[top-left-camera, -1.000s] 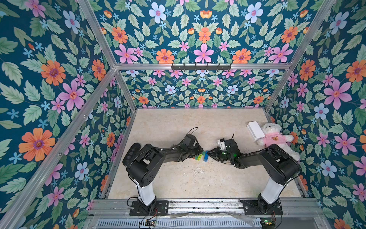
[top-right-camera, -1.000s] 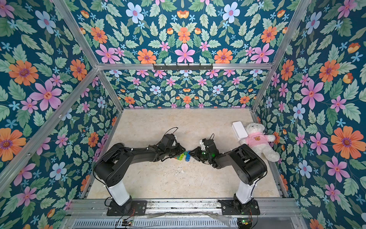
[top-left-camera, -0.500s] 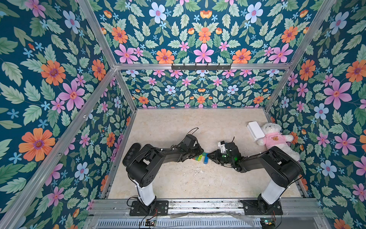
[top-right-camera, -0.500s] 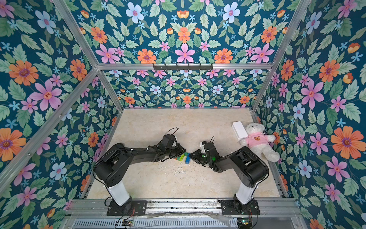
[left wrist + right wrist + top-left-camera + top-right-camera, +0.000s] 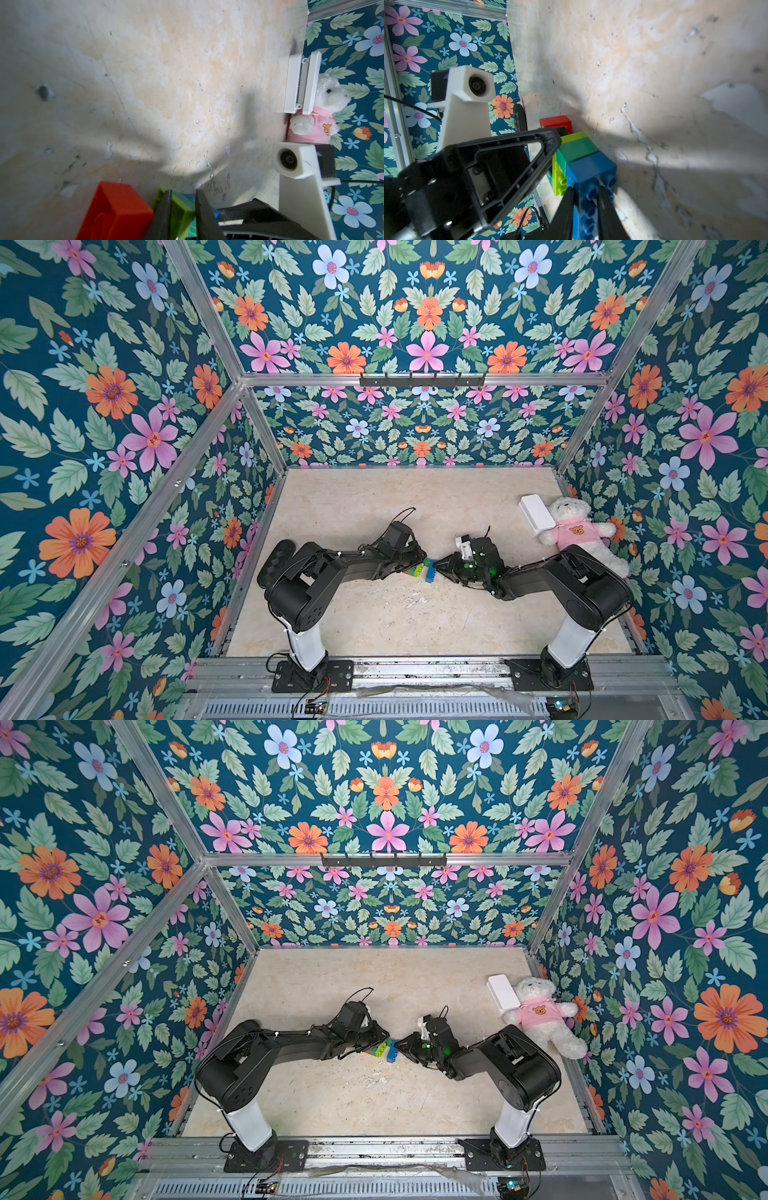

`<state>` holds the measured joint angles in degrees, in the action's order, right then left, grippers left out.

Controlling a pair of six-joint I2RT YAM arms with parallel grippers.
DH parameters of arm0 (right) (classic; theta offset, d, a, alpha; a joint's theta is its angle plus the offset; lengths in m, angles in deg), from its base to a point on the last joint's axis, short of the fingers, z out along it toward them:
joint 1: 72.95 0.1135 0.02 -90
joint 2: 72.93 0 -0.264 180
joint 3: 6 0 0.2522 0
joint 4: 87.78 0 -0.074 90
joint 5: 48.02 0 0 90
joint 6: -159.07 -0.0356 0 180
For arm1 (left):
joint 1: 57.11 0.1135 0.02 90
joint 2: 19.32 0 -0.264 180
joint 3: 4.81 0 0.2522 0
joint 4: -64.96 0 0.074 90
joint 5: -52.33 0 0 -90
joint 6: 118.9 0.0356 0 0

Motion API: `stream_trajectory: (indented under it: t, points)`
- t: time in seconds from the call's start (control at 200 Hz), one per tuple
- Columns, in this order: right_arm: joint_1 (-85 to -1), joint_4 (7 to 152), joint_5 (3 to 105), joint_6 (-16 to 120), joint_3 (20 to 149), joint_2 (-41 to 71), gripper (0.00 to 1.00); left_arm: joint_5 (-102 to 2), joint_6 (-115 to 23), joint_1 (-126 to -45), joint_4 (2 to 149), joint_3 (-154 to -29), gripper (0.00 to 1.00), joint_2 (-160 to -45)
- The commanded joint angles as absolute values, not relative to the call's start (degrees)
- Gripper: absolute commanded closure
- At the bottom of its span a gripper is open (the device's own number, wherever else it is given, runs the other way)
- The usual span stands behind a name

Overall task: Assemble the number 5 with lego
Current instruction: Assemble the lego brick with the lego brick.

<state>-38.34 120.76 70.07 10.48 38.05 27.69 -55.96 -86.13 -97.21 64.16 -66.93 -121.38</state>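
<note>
The left tool (image 5: 184,193) clamps the lime brick (image 5: 184,216); the right tool (image 5: 586,189) clamps the blue brick (image 5: 591,166).

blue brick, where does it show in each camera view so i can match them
Top views: the blue brick sits just below picture centre in both.
Left wrist: a blue sliver behind the lime brick, beside the right gripper.
Right wrist: large in the foreground, clamped by the right gripper.
Shared landmark: the lime brick, in the same stack.

Beige table (image 5: 374,510) carries white box (image 5: 536,512), teddy (image 5: 575,531), and, apparently, lego (image 5: 422,570).
</note>
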Motion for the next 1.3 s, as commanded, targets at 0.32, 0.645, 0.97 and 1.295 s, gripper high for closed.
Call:
stream_trajectory:
  t: [0.32, 0.645, 0.97, 1.295]
  points:
    - [-38.49, 118.93, 69.36, 12.63, 39.81, 29.09, 0.78, -57.36, -85.35, -97.31, 67.38, -67.21, 0.78, -121.78]
    - [-39.55, 119.18, 70.38, 13.9, 40.03, 29.29, 0.78, -57.36, -84.97, -97.31, 67.75, -67.5, 0.78, -121.99]
    - [-39.86, 119.66, 70.1, 13.25, 40.5, 29.99, 0.77, -57.53, -84.97, -97.34, 67.65, -67.31, 0.78, -122.07]
    - [-40.15, 119.04, 69.92, 14.18, 40.9, 30.44, 0.77, -57.71, -84.75, -97.31, 67.79, -67.24, 0.79, -122.02]
